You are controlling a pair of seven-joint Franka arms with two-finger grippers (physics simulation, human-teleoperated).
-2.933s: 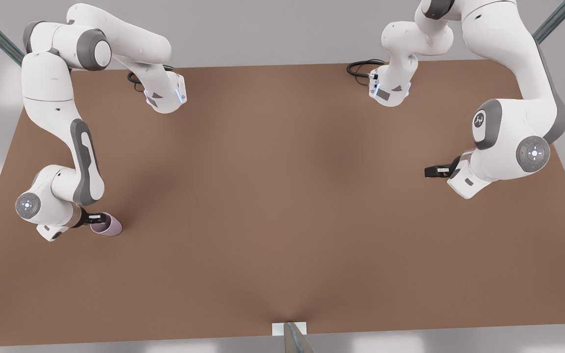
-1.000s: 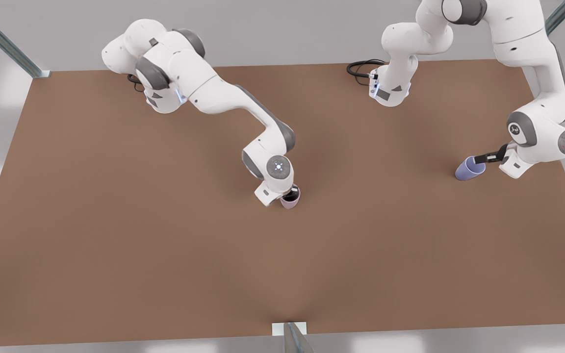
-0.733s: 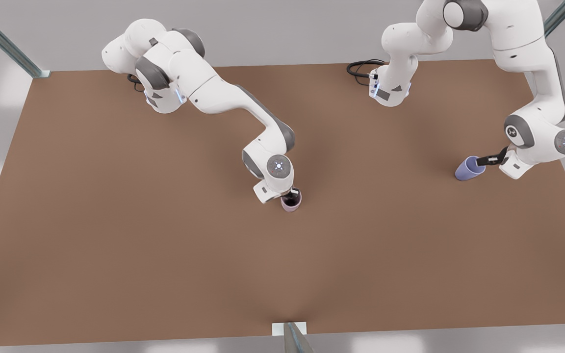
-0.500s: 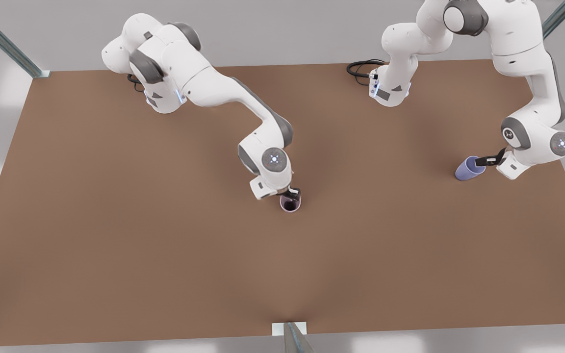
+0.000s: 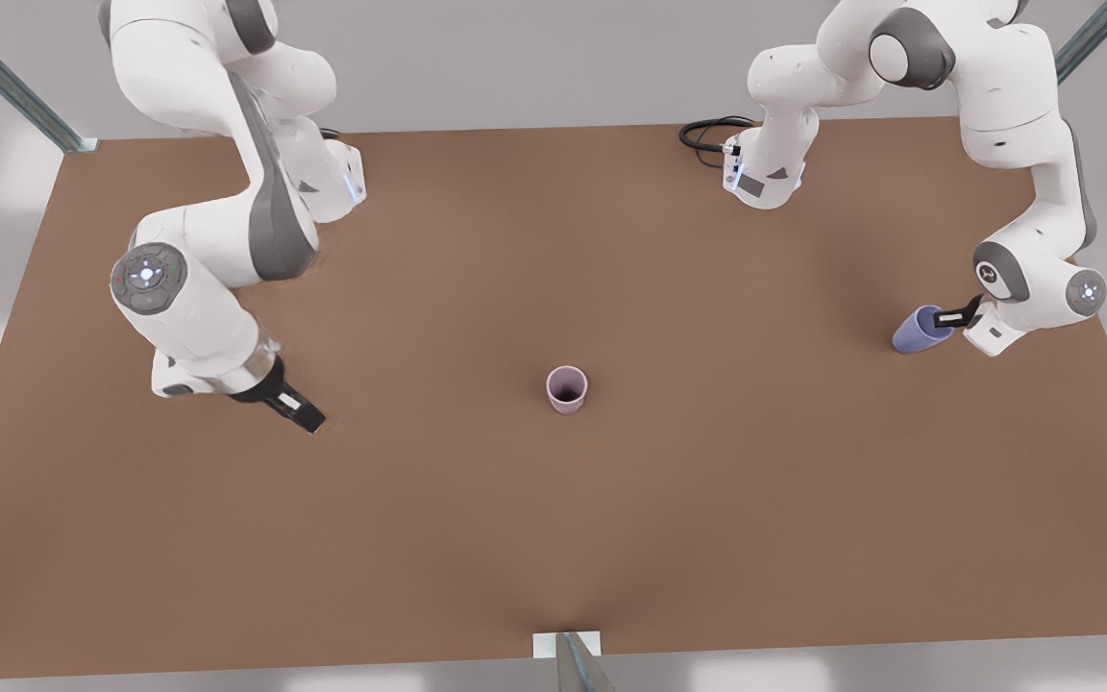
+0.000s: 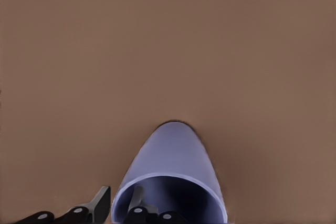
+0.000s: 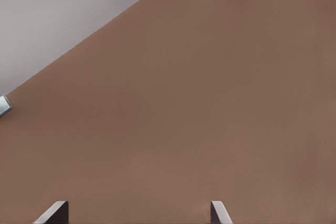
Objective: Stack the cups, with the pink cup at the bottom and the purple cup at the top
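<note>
The pink cup (image 5: 567, 389) stands upright and alone near the table's middle, its dark inside facing up. The purple cup (image 5: 919, 330) rests at the front view's right. My left gripper (image 5: 949, 315) is at its rim. In the left wrist view the purple cup (image 6: 173, 177) has one finger inside its mouth and one outside, and the left gripper (image 6: 118, 205) is shut on the wall. My right gripper (image 5: 299, 415) hangs at the front view's left, well apart from the pink cup. The right gripper (image 7: 139, 213) is open over bare table.
The brown table (image 5: 553, 538) spreads wide around both cups. Both arm bases and a black cable (image 5: 707, 130) sit along the far edge. A metal bracket (image 5: 568, 649) marks the near edge, and frame posts stand at the far corners.
My right gripper let go of the pink cup and pulled away to the front view's left, leaving the cup standing. My left gripper shifted slightly at the purple cup's rim.
</note>
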